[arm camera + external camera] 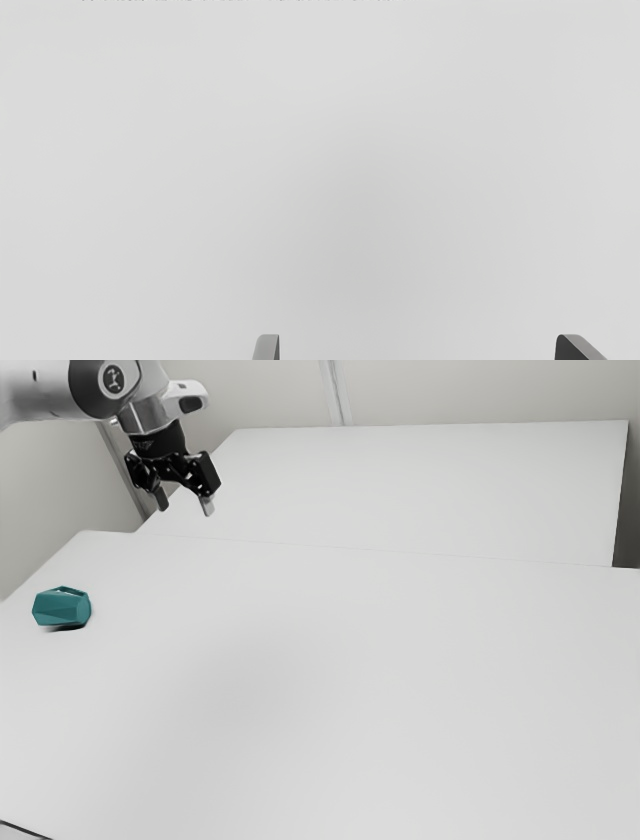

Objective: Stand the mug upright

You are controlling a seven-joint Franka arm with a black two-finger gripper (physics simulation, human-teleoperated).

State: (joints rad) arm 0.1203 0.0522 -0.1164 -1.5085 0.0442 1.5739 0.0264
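Note:
In the exterior view the gripper [185, 506] hangs above the table at the upper left, its two fingers wide apart with nothing between them. The wrist view has the gripper [417, 345] open over bare tabletop. A teal faceted mug [62, 607] lies on its side on the table near the exterior view's left edge. It is well apart from the gripper, nearer the camera and farther to the exterior view's left. I cannot make out its handle.
The white table [350, 690] spreads across most of the exterior view, with a second white surface [430, 490] behind it. Pale walls [480, 390] stand at the back. A thin dark line [25, 829] crosses the exterior view's lower left corner.

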